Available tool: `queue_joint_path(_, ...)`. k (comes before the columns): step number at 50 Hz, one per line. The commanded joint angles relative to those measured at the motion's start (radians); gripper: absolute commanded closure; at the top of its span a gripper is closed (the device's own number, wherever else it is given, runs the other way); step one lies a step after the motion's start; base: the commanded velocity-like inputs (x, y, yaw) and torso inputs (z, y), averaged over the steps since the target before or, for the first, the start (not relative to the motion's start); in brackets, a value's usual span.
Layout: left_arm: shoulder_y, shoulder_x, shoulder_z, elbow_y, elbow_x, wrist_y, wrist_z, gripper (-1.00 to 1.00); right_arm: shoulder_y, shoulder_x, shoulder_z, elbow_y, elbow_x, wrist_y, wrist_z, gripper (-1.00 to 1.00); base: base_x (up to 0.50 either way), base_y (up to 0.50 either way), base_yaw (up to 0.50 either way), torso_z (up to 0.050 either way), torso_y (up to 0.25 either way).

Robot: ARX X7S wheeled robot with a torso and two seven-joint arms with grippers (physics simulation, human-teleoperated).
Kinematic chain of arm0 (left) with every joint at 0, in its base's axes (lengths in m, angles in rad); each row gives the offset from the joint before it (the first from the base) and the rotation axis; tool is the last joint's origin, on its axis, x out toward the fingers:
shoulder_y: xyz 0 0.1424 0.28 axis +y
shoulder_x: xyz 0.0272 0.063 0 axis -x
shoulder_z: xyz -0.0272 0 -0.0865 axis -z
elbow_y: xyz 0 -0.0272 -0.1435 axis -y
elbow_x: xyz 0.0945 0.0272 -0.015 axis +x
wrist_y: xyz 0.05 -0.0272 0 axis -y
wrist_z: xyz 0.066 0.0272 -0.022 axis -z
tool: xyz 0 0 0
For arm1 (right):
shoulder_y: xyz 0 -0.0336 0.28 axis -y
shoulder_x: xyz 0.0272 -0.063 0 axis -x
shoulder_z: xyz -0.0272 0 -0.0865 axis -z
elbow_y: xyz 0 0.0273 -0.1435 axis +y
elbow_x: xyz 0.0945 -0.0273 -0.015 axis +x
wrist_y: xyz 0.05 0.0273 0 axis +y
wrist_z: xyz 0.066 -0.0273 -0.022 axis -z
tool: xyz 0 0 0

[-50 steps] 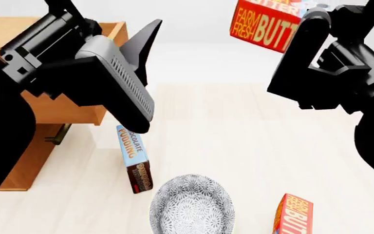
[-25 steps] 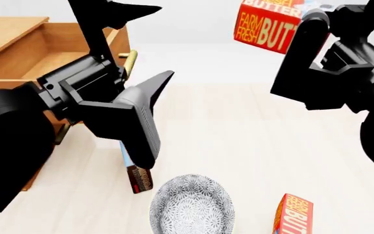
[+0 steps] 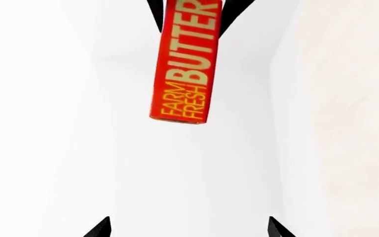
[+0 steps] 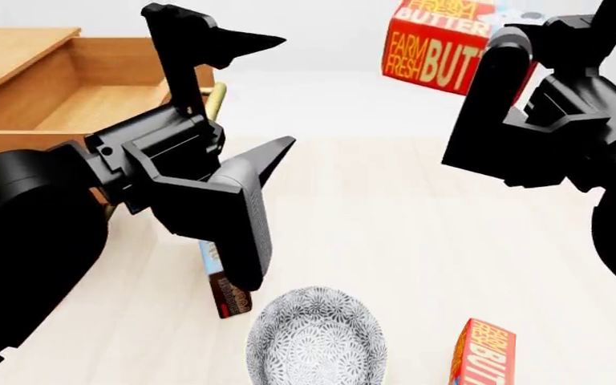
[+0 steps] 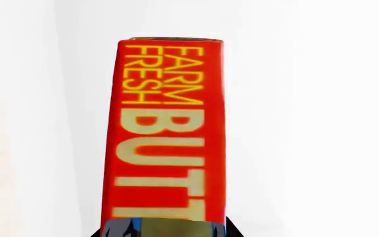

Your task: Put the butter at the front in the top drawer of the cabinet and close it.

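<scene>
My right gripper [image 4: 497, 50] is shut on a red butter [image 4: 436, 50] carton and holds it high at the upper right. In the right wrist view the butter [image 5: 166, 133] fills the middle, gripped at its end by that gripper [image 5: 166, 229]. The orange-brown cabinet [image 4: 14, 52] stands at the upper left, its top drawer [image 4: 73, 108] pulled open and empty, with the brass handle [image 4: 214, 100] showing. My left gripper [image 4: 270, 96] is open and empty beside the handle. In the left wrist view, that gripper [image 3: 188, 229] faces the held butter [image 3: 186, 64].
A second butter carton [image 4: 484, 353] stands on the pale floor at the bottom right. A patterned grey bowl [image 4: 317, 337] sits at the bottom centre. The chocolate pudding box [image 4: 228, 295] is partly hidden behind my left gripper's finger.
My left arm has drawn back from the drawer front and turned, uncovering the open drawer and its handle. The right gripper has kept the butter almost still.
</scene>
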Motion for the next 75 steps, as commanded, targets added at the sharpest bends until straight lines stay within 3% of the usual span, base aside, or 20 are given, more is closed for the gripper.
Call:
queue_joint_path(1,-0.003,0.015,-0.004,-0.018,0.005,0.010,-0.012,-1.00,0.012,-0.002,0.028,-0.005,-0.103,0.008,0.019,1.00,0.00,0.00,0.00,0.000,0.000)
queue_joint_path(75,0.043,0.122,0.029,-0.099,-0.002,0.091,-0.058,-1.00,-0.048,-0.015,0.087,-0.058,-0.064,-0.016,-0.009,1.00,0.00,0.00,0.00,0.001,0.001)
